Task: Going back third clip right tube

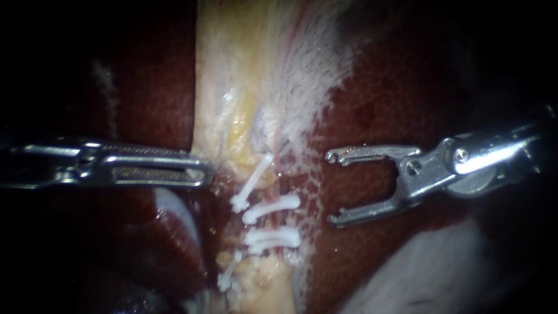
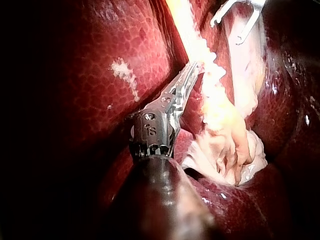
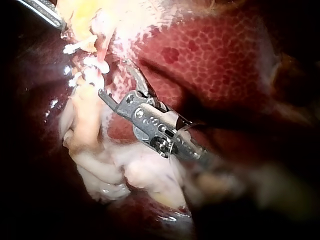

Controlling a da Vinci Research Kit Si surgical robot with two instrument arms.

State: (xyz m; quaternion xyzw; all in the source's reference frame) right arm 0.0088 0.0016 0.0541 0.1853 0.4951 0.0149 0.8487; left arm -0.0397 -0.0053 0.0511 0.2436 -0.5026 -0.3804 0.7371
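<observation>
Several white clips (image 1: 271, 208) lie across the thin tubes in the pale yellow strip of tissue (image 1: 244, 116) between the liver lobes. My right instrument (image 1: 332, 187) comes in from the right. Its jaws stand wide open and empty just right of the clips, over the liver (image 1: 372, 104), touching nothing. My left instrument (image 1: 204, 168) lies level from the left, its long slotted jaws shut on the edge of the pale tissue. The left wrist view shows its jaws (image 2: 196, 66) closed at the yellow tissue. In the right wrist view the open jaws (image 3: 116, 81) sit close beside two clips (image 3: 95, 64).
Dark red liver lies on both sides of the pale strip. A pale rounded mass of tissue (image 1: 442, 273) sits below my right instrument. Folded whitish tissue (image 3: 145, 175) lies under the right instrument's wrist. My right instrument's open jaws (image 2: 239, 20) show ahead of the left one.
</observation>
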